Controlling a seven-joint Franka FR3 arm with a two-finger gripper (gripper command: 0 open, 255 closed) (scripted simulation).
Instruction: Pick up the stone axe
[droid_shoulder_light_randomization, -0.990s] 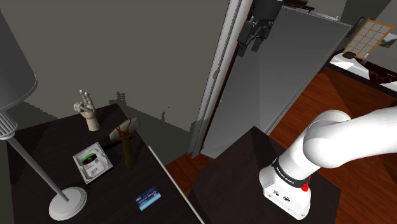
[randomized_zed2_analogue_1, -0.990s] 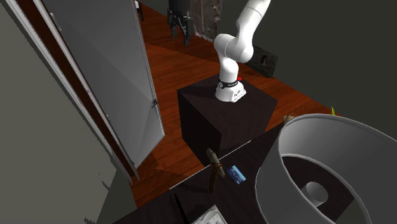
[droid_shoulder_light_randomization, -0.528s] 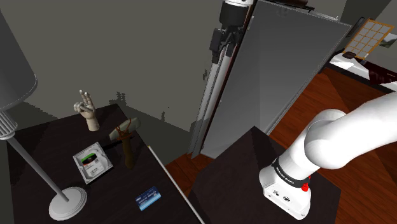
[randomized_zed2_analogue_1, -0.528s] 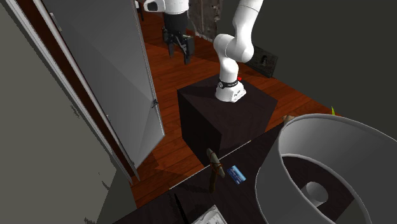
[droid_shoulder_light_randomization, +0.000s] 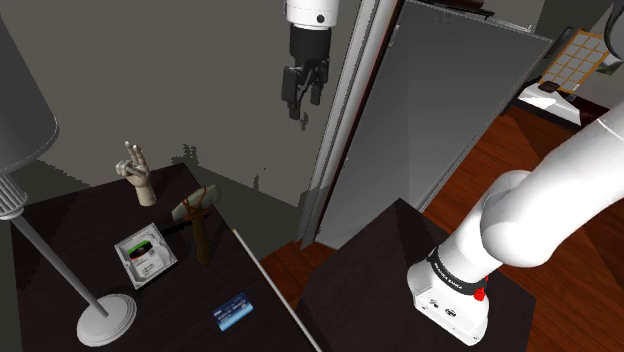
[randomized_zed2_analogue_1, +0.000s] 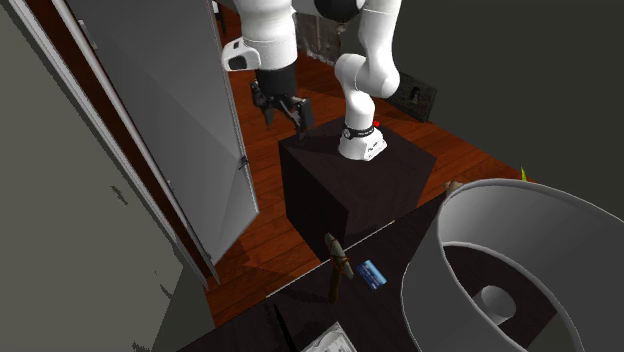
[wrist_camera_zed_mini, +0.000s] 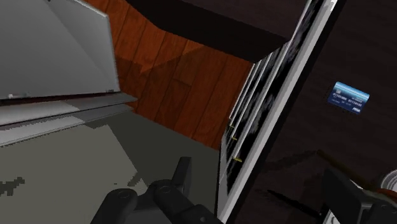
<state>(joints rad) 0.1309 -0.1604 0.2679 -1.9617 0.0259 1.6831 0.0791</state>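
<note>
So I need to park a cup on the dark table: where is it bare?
Bare: the table between lamp base and blue card, and from lamp base back to the wooden hand. Crowded mid-table: white box and axe lie side by side.

You have on view:
- stone axe (droid_shoulder_light_randomization: 200, 235): grey-tan stone-like head lashed to a brown wooden haft
- tabletop (droid_shoulder_light_randomization: 70, 240): very dark wood, matt
- floor (droid_shoulder_light_randomization: 505, 150): red-brown wood planks with a slight sheen
- door (droid_shoulder_light_randomization: 440, 130): plain grey, smooth, flat finish
- lamp (droid_shoulder_light_randomization: 105, 318): smooth pale grey base and shade
- card (droid_shoulder_light_randomization: 233, 311): blue, smooth face
- hand figure (droid_shoulder_light_randomization: 136, 172): pale, wood-like
- your arm (droid_shoulder_light_randomization: 540, 215): smooth white shell
- end effector (droid_shoulder_light_randomization: 303, 105): matt black
</note>
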